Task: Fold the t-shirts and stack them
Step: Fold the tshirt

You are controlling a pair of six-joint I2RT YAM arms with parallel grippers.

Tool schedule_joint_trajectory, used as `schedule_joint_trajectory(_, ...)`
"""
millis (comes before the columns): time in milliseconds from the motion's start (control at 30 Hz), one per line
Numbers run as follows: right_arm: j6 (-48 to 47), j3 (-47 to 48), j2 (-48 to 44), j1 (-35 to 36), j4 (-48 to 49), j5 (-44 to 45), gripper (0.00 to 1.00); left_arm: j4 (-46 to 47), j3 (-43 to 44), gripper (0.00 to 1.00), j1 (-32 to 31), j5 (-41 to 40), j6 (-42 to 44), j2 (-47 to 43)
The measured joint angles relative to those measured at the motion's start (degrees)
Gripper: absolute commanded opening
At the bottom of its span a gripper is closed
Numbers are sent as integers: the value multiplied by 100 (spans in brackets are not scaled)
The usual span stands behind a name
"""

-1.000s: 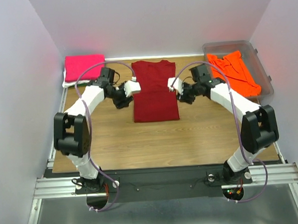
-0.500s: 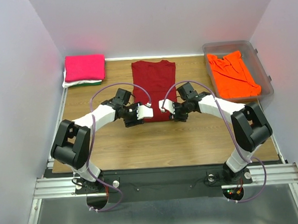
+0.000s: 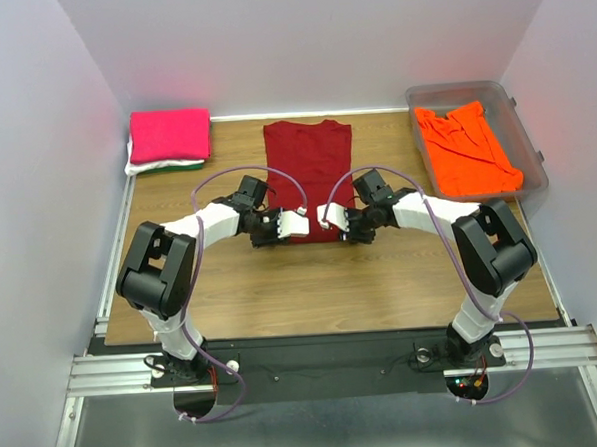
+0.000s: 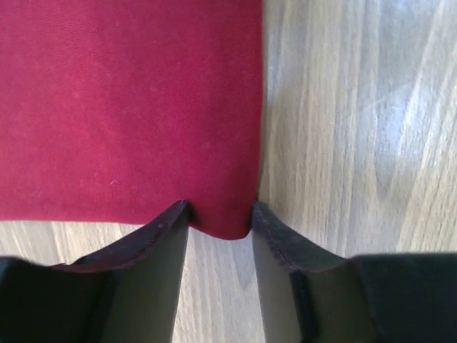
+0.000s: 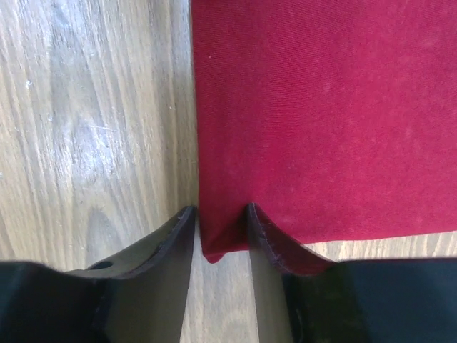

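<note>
Arms brought down from mid-shirt to near hem. Dark red t-shirt (image 3: 309, 178) flat on wooden table (image 3: 382, 279); corners straddled by left gripper (image 4: 220, 209), right gripper (image 5: 220, 211), jaws half-spread, narrowing, not yet pinched. Hem-lift fold judged next.

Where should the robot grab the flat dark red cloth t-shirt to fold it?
At its two near hem corners, coming in low from the near side. The dark red cloth t-shirt lies flat on the wooden table, collar at the far end, so lifting those corners should carry the hem over towards the collar.
</note>
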Motion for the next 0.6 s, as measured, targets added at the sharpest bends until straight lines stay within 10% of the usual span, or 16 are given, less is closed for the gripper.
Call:
schedule_joint_trajectory(133,-9,-22,2,0,74,48,14,-7,11,0,0,2,57,37)
schedule_joint_trajectory(233,79,-22,-4,0,107,74,1,-122,79,0,9,31,52,37)
schedule_joint_trajectory(600,763,514,-820,-155,-389,44,1,-1349,1126,0,546,654,-208,-511)
